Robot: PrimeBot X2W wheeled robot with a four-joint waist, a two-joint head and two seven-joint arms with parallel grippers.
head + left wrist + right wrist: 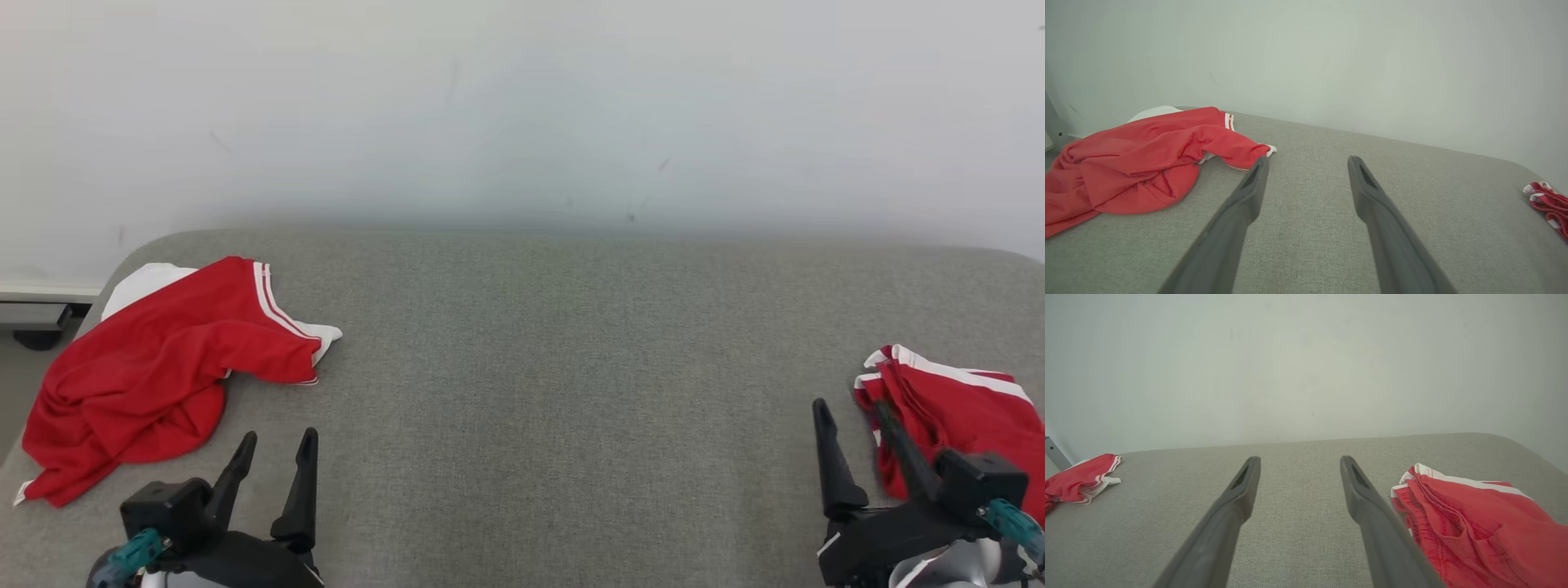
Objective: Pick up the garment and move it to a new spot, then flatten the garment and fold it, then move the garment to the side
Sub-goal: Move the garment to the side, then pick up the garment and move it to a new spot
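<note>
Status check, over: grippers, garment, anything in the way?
Left gripper open, empty. Right gripper open, empty. Red garment crumpled at left, untouched. Second red garment close beside right fingers.

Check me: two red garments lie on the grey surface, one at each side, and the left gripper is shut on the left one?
Not the grip. The left wrist view shows the left gripper open and empty beside the left garment. The right garment lies as you said.
</note>
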